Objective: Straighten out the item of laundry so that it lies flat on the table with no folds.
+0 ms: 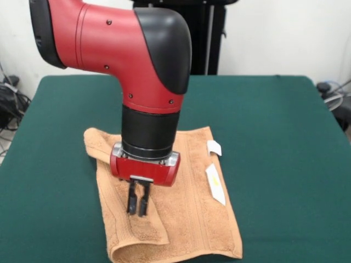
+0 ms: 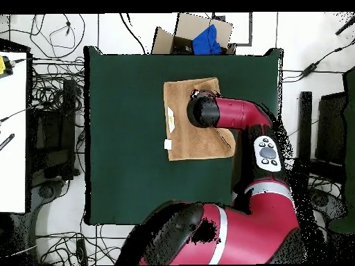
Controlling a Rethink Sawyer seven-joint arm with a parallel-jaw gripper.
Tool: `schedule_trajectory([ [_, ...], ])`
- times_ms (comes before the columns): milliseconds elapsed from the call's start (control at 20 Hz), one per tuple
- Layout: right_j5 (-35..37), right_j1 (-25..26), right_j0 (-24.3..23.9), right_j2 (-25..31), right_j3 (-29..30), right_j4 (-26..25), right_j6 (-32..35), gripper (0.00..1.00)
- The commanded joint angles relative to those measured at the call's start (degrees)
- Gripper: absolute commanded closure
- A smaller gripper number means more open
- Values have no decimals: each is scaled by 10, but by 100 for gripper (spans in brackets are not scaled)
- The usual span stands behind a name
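The two black fingers [image 1: 132, 197] hang at a slight tilt side by side with a clear gap between them, tips just at the cloth; whether any terry is pinched between them I cannot tell. That gripper [image 1: 138, 211] sits over a flap folded across the towel [image 1: 186, 208], the left strip of the cloth doubled over on itself in the front view, with a rolled lip at the near bottom corner and another small turned-over corner at the far left. The rest of the towel lies flat, border band running down its right side, and two white tags [image 1: 215, 183] sticking out from that edge. From overhead the arm [image 2: 239, 114] reaches across the towel [image 2: 187, 138], which lies on the half of the green table [image 2: 125, 138] away from the robot's base, near that edge. A cardboard box [image 2: 197, 31] with something blue in it stands beyond that far edge.
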Motion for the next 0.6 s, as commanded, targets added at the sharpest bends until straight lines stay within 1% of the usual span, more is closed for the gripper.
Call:
schedule_trajectory([
  [50,-40,14,-5,2,35,2,81,100],
  [200,-30,12,3,-5,33,8,88,100],
  [600,-36,13,15,-8,33,15,105,100],
])
